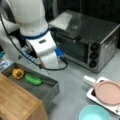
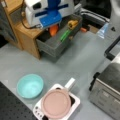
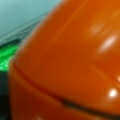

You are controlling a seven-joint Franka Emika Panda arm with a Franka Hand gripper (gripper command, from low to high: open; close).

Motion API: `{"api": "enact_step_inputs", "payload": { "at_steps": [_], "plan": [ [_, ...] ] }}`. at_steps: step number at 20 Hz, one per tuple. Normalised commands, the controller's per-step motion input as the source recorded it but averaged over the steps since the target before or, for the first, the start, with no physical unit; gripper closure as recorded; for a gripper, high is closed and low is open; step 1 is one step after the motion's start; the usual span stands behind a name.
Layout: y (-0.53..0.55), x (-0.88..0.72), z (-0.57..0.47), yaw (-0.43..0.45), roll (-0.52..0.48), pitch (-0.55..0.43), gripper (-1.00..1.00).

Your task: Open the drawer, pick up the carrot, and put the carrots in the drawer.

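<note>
Claw [image 2: 53, 27] over open drawer [image 2: 53, 46], gripping carrot [image 2: 53, 30] (no legible labels)

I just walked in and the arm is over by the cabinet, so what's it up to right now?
The drawer is pulled open and already holds a yellow bumpy vegetable and a long green vegetable. The gripper hangs over the drawer with the orange carrot at its tip; the wrist view is filled by the carrot. Off to the side sit a teal bowl, a pink pan on a white hotplate, and a toaster oven.
</note>
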Motion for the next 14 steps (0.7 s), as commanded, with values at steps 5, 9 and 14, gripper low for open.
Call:
{"api": "enact_step_inputs", "payload": {
  "at_steps": [5,9,14],
  "plan": [
    [-0.13,-0.10,-0.15,0.223,-0.070,-0.092,1.00],
    [-0.07,-0.13,-0.25,0.212,-0.046,-0.122,1.00],
    [-0.13,-0.13,-0.29,0.207,-0.007,-0.100,1.00]
  ]
}}
